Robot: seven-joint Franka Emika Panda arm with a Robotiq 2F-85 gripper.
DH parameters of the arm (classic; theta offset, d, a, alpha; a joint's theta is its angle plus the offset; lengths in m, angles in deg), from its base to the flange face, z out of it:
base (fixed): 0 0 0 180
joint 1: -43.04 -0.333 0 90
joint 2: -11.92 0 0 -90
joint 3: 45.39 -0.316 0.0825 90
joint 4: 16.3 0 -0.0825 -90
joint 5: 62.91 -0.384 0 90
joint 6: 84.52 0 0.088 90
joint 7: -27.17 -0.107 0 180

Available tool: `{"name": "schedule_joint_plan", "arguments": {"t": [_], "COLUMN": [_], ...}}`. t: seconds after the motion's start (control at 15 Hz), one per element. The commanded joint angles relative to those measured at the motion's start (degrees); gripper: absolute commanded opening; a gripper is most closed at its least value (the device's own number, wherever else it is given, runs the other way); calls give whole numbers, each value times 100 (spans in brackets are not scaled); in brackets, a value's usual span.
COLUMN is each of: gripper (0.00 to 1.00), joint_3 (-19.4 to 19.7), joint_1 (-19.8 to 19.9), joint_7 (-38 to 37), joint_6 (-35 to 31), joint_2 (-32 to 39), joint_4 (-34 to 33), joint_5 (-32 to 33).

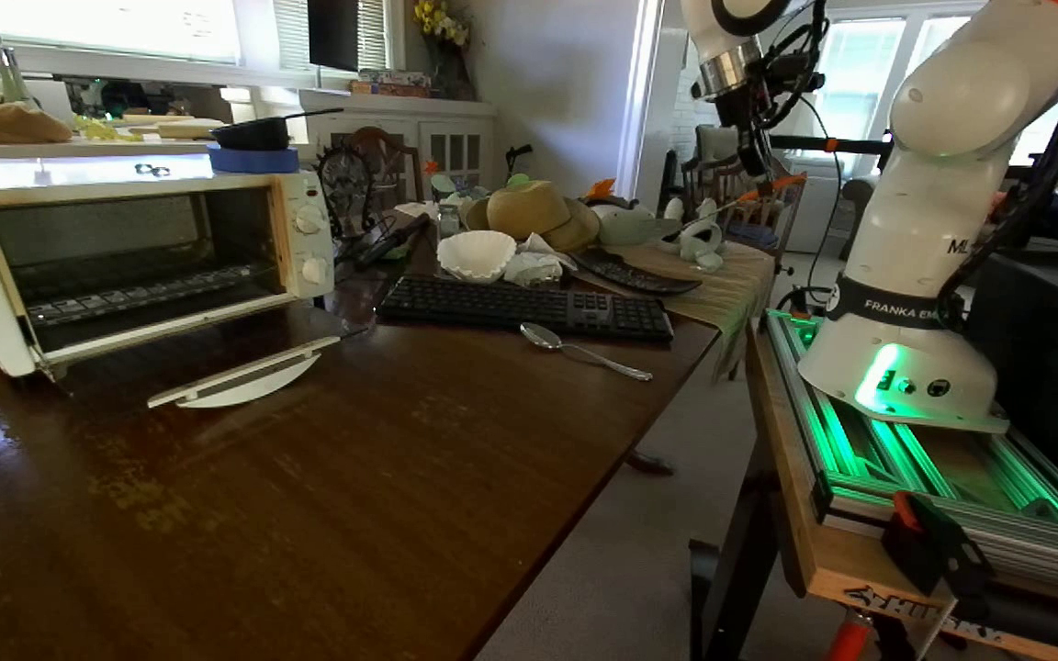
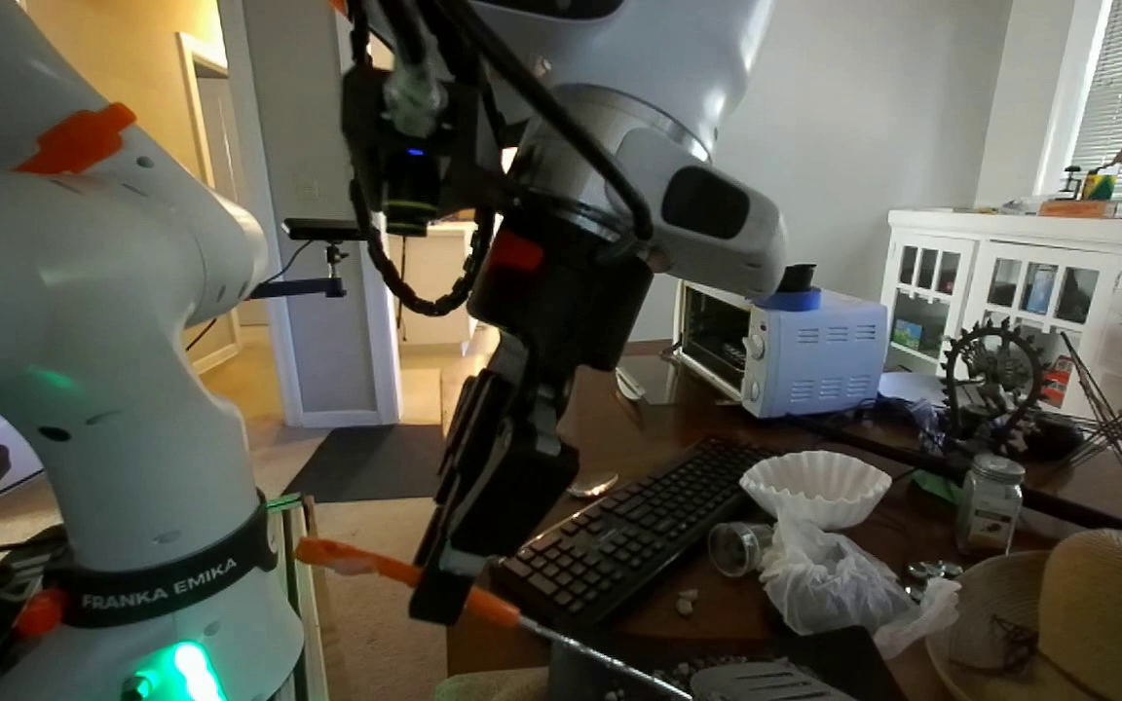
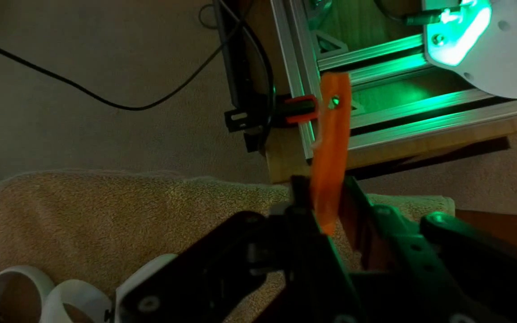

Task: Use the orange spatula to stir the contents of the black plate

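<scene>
The orange spatula has an orange handle (image 2: 356,560), a thin metal shaft and a flat slotted grey head (image 2: 766,682). My gripper (image 2: 449,589) is shut on the handle, which also stands between the fingers in the wrist view (image 3: 335,121). The spatula is tilted, head lower than handle. In an exterior view the handle (image 1: 775,186) is held well above the table. The black plate (image 1: 639,275) lies in front of the keyboard and is cut by the bottom edge in an exterior view (image 2: 839,647). Small bits lie in it. Whether the head touches them I cannot tell.
A black keyboard (image 1: 529,308), metal spoon (image 1: 543,337), white fluted bowl (image 1: 476,254) and straw hat (image 1: 529,209) surround the plate. White ring-shaped things lie on a tan towel (image 3: 106,215). A toaster oven (image 1: 143,266) stands farther off.
</scene>
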Motion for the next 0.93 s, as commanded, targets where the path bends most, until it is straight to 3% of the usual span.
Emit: {"name": "schedule_joint_plan", "arguments": {"t": [0.0, 0.4, 0.87], "gripper": [5, 5, 5], "joint_3": [-164, -764, -1390], "joint_1": [-133, -582, -1439], "joint_7": [-175, -606, -1178], "joint_6": [230, 470, 1009], "joint_2": [-181, -323, -60], "joint_4": [48, 65, 14], "joint_5": [395, 1098, 1986]}}
